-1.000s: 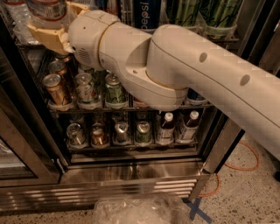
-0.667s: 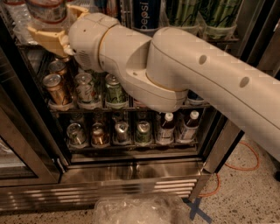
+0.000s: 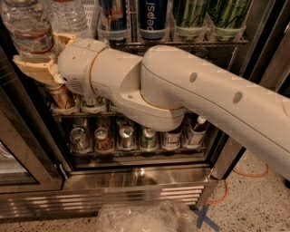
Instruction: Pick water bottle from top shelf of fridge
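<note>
The water bottle (image 3: pixel 28 25), clear and ribbed with a thin label band, is upright at the top left of the camera view, in front of the top shelf (image 3: pixel 181 44) of the fridge (image 3: pixel 136 179). My gripper (image 3: pixel 41 50) is shut on its lower part, with one tan finger (image 3: pixel 32 68) in front of it and the other behind it. The bottle's cap is out of view. A second clear bottle (image 3: pixel 70 16) stands on the shelf just right of it. My large white arm (image 3: pixel 181 90) crosses the fridge opening.
On the top shelf stand a dark can (image 3: pixel 113 16), a Pepsi can (image 3: pixel 152 16) and green bottles (image 3: pixel 192 13). The lower racks hold soda cans (image 3: pixel 122 138) and a brown bottle (image 3: pixel 195 129). The glass door (image 3: pixel 18 154) is at left. A plastic bag (image 3: pixel 145 217) and an orange cable (image 3: pixel 244 174) lie on the floor.
My gripper has moved down and a little left with the water bottle in it, so more of the bottle now shows. The cans on the racks have not moved.
</note>
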`<action>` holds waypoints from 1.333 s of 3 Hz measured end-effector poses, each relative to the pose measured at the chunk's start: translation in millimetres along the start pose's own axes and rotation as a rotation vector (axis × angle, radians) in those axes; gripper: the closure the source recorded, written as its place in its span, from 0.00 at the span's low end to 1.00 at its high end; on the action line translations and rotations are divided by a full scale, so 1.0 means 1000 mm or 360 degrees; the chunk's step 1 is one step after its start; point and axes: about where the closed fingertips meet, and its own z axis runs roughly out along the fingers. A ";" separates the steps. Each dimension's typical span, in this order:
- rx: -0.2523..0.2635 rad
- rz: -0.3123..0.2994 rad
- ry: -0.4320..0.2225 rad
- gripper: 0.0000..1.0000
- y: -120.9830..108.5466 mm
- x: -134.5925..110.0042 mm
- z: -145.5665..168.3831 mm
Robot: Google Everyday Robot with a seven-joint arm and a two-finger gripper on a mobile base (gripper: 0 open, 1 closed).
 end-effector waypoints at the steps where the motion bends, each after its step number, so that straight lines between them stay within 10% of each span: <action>1: 0.0000 0.0000 0.0000 1.00 0.000 0.000 0.000; 4: 0.0105 0.0155 0.0068 1.00 0.013 0.063 -0.026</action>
